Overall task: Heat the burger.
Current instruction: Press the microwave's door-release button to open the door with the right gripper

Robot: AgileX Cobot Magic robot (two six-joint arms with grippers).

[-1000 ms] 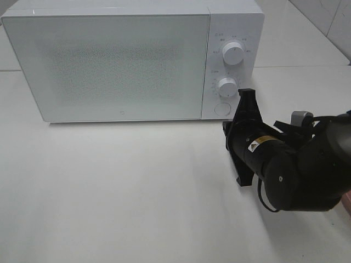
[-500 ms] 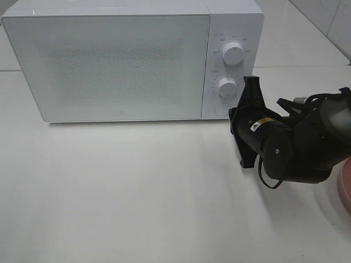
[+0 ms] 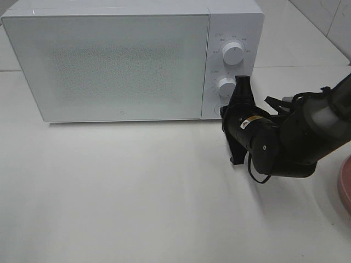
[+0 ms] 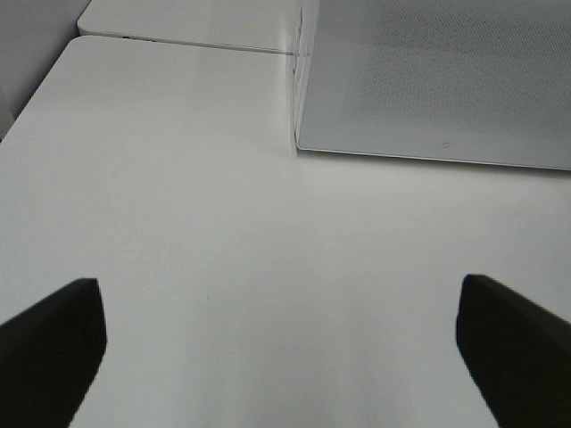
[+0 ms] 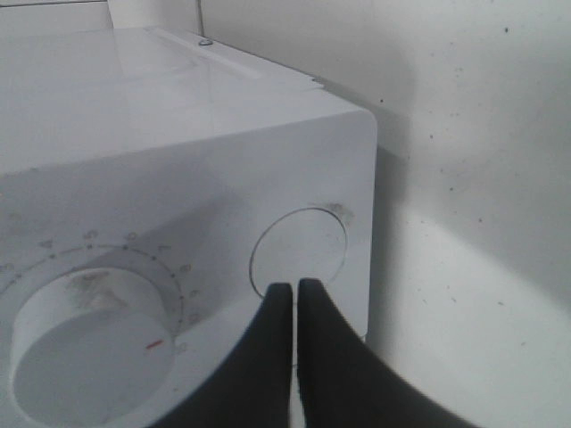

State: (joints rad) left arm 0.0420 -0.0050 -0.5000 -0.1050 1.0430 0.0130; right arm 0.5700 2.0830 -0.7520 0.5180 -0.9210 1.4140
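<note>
The burger is out of view in every frame. The white microwave [image 3: 120, 66] stands at the back of the table with its door closed. My right gripper [image 3: 226, 109] is shut, with nothing between its fingers. Its joined tips [image 5: 294, 290] sit at the lower edge of the round button [image 5: 299, 242] on the control panel; whether they touch it I cannot tell. The lower dial [image 5: 80, 348] is just beside them. My left gripper [image 4: 281, 357] hangs open over bare table in front of the microwave [image 4: 446, 80], holding nothing; it does not show in the exterior high view.
The control panel carries an upper dial [image 3: 233, 53] and a lower dial [image 3: 226, 86]. A pink plate's rim [image 3: 346, 183] shows at the right edge. The right arm [image 3: 296, 137] lies across the table right of the microwave. White table [image 3: 137, 192] stretches in front.
The right gripper has swung left and towards the microwave's panel, now covering the round button. The arm has risen, uncovering the pink plate's rim at the right edge.
</note>
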